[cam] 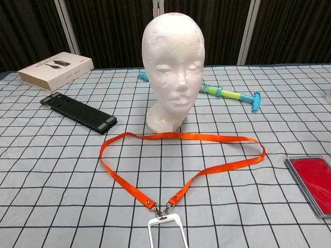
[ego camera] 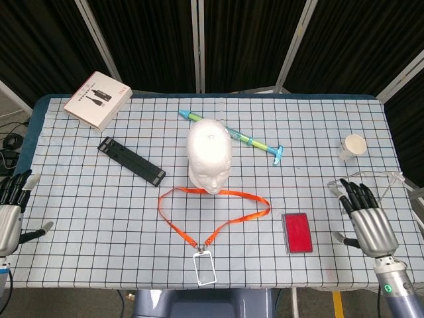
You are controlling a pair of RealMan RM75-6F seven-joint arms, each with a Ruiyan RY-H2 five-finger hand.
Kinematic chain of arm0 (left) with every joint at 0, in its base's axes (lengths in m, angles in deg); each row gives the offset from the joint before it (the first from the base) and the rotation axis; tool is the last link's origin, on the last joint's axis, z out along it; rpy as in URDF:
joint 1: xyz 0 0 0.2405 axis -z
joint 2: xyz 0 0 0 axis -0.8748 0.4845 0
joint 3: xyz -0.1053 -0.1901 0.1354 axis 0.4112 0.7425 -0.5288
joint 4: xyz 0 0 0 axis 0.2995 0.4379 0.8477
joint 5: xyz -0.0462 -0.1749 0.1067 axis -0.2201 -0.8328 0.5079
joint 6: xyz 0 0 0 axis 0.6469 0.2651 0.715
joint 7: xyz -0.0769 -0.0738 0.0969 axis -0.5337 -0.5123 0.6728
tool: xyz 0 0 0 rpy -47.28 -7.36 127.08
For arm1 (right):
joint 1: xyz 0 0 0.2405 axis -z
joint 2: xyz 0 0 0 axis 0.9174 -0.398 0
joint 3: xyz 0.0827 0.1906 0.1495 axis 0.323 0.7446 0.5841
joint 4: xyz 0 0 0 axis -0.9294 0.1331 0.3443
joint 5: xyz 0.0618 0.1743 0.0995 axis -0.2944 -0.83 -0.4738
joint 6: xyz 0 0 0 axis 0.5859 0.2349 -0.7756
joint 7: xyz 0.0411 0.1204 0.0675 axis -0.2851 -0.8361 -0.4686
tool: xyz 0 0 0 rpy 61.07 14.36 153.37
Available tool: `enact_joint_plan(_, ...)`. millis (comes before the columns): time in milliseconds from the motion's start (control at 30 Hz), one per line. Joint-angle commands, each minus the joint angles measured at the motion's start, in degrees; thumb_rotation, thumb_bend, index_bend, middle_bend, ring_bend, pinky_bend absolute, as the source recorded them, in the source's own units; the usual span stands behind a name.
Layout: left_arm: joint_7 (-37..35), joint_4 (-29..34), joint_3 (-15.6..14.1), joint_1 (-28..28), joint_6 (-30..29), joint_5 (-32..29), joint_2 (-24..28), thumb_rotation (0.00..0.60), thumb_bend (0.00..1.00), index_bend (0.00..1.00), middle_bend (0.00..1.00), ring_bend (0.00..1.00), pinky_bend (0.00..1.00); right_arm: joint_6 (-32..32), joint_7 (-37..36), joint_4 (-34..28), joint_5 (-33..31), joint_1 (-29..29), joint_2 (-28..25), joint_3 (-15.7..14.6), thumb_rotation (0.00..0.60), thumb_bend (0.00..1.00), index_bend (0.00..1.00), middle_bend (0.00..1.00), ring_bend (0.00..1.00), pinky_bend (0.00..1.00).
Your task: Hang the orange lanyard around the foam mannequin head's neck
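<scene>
The white foam mannequin head (ego camera: pixel 209 154) (cam: pixel 172 67) stands upright at the table's middle, facing the front edge. The orange lanyard (ego camera: pixel 213 213) (cam: pixel 181 163) lies flat in a loop just in front of its base, and a clear badge holder (ego camera: pixel 205 267) (cam: pixel 166 232) is clipped on at the near end. At the left edge my left hand (ego camera: pixel 10 213) is open, far from the lanyard. My right hand (ego camera: pixel 366 218) hovers at the front right, fingers spread and empty. Neither hand shows in the chest view.
A white box (ego camera: pixel 97 99) sits back left and a black bar (ego camera: pixel 131 159) left of the head. Behind the head lies a blue-green pen-like tool (ego camera: pixel 242 138). A red card case (ego camera: pixel 297 232), a paper cup (ego camera: pixel 352 146) and a clear stand (ego camera: pixel 371 180) are on the right.
</scene>
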Motion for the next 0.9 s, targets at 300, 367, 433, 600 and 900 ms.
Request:
enact_joint_plan(300, 1.8, -2.6, 1.2, 1.8, 4.0, -4.3, -2.0, 0.6, 0.0, 0.0, 0.0, 0.0, 0.0, 22.8, -0.6, 7.2, -8.1, -16.9, 11.4, 4.8, 0.6, 0.09, 0.35, 0.0, 0.0, 0.0)
enact_joint_plan(367, 2.0, -3.1, 1.3, 2.2, 4.8, -5.0, -2.3, 0.6, 0.0, 0.0, 0.0, 0.0, 0.0, 24.3, 0.4, 9.2, -9.2, -18.4, 14.0, 5.2, 0.6, 0.1, 0.37, 0.0, 0.0, 0.0)
enact_joint_plan(433, 2.4, -3.6, 1.3, 2.5, 5.6, -5.6, -2.8, 0.6, 0.0, 0.0, 0.0, 0.0, 0.0, 25.3, 1.9, 11.3, -10.3, -19.8, 16.8, 5.5, 0.6, 0.11, 0.39, 0.0, 0.0, 0.0)
enact_joint_plan(600, 2.8, -4.5, 1.6, 3.2, 6.9, -6.8, -3.5, 0.6, 0.0, 0.0, 0.0, 0.0, 0.0, 25.5, 7.9, 15.5, -12.3, -22.2, 23.0, 5.3, 0.6, 0.13, 0.43, 0.0, 0.0, 0.0)
enact_joint_plan(900, 1.6, -5.0, 1.7, 3.4, 7.5, -7.4, -3.4, 0.6, 0.0, 0.0, 0.0, 0.0, 0.0, 22.2, 14.3, 24.3, -11.6, -24.0, 31.0, 4.5, 0.6, 0.16, 0.47, 0.03, 0.0, 0.0)
